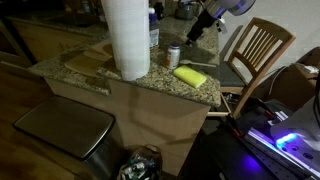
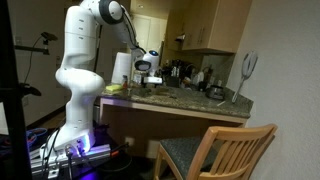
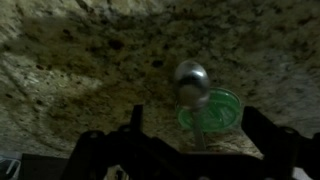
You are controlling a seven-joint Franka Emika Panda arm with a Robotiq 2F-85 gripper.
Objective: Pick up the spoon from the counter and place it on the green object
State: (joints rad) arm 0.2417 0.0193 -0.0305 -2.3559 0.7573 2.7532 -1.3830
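Note:
In the wrist view a metal spoon (image 3: 191, 80) lies on the speckled granite counter (image 3: 80, 70). Its bowl is next to a round translucent green disc (image 3: 218, 110), and its handle runs back between my fingers. My gripper (image 3: 198, 128) is open, with one finger on each side of the handle and not touching it. In both exterior views the gripper (image 1: 197, 32) (image 2: 148, 76) hangs over the far part of the counter (image 1: 200, 93). The yellow-green sponge block (image 1: 190, 75) lies near the counter's front corner, apart from the gripper. It is out of the wrist view.
A small blue-capped can (image 1: 174, 55) stands just behind the sponge. A tall paper towel roll (image 1: 126, 38) and a wooden board (image 1: 85, 60) sit further along. A wooden chair (image 1: 255, 50) (image 2: 215, 150) stands by the counter's end. A metal bin (image 1: 65, 130) stands in front.

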